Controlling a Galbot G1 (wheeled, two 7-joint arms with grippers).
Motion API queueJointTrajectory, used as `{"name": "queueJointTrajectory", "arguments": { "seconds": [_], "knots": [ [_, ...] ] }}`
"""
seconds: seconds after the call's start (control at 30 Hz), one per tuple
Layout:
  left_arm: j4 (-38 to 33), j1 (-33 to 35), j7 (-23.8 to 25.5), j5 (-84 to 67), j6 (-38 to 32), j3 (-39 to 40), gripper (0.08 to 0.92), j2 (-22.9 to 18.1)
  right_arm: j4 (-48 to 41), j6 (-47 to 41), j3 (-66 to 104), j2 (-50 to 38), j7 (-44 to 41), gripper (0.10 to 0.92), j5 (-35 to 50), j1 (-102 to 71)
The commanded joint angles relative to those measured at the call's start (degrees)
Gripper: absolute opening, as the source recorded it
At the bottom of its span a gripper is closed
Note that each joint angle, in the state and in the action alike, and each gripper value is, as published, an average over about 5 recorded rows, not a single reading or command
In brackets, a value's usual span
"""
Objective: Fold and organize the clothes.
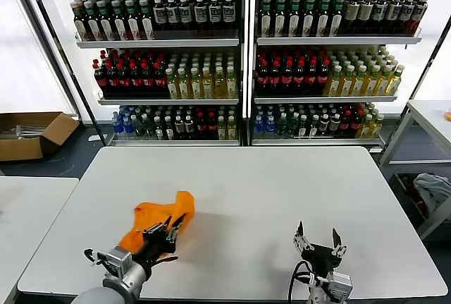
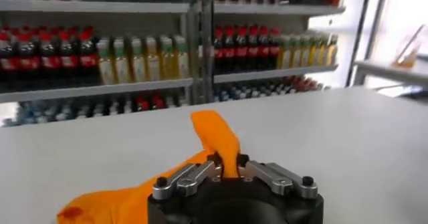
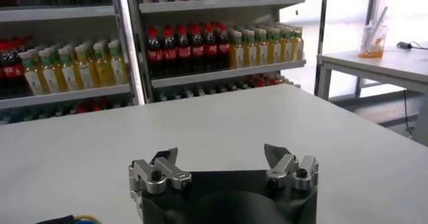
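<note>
Pinching the orange T-shirt [image 1: 156, 222], your left gripper [image 1: 167, 233] sits at the near-left part of the white table [image 1: 282, 191], fingers pressed together on a fold of fabric (the left wrist view shows the cloth [image 2: 217, 138] sticking up between the closed fingertips [image 2: 212, 164]). The shirt lies bunched w/ one corner raised toward the far side, the rest trailing left under the gripper. Your right gripper [image 1: 318, 240] sits at the near-right part of the table, well apart from the shirt, fingers [image 3: 164, 160] spread wide w/ nothing between them. Behind the table, drink shelves [image 1: 243, 50] fill the far side; a cardboard box [image 1: 32, 133] sits on the floor far left.
</note>
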Motion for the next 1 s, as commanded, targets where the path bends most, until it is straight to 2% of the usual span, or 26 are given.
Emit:
{"name": "queueJointTrajectory", "arguments": {
  "seconds": [0.03,0.23,0.47,0.63,0.73,1.0],
  "knots": [
    [-6.14,-3.2,-4.24,-19.05,-1.6,5.46,0.272,-2.81,-1.2,-1.44,-0.65,1.09,0.25,0.823,-0.72,0.84],
    [-6.86,-4.38,-8.35,-21.88,-2.87,4.07,0.446,-3.13,-1.38,-5.65,-1.63,2.03,0.45,0.823,3.05,2.75],
    [-2.15,-4.51,-13.68,-9.95,-0.49,-2.14,0.645,-1.33,0.74,-13.17,-5.36,-1.11,-1.84,0.823,19.48,6.75],
    [-2.71,-3.09,-15.63,-3.36,1.43,-3.63,0.781,-1.64,0.26,-16.75,-10.09,-3.69,0.05,0.823,29.35,12.75],
    [-3.44,-2.22,-15.81,-2.25,2.13,-3.99,0.816,-2.01,0.42,-16.84,-13.33,-5.35,1.51,0.823,32.37,15.39],
    [-3.73,-1.06,-16.0,-1.59,2.85,-4.67,0.823,-2.58,-1.0,-16.9,-20.2,-9.6,4.26,0.823,35.95,19.83]
  ]
}}
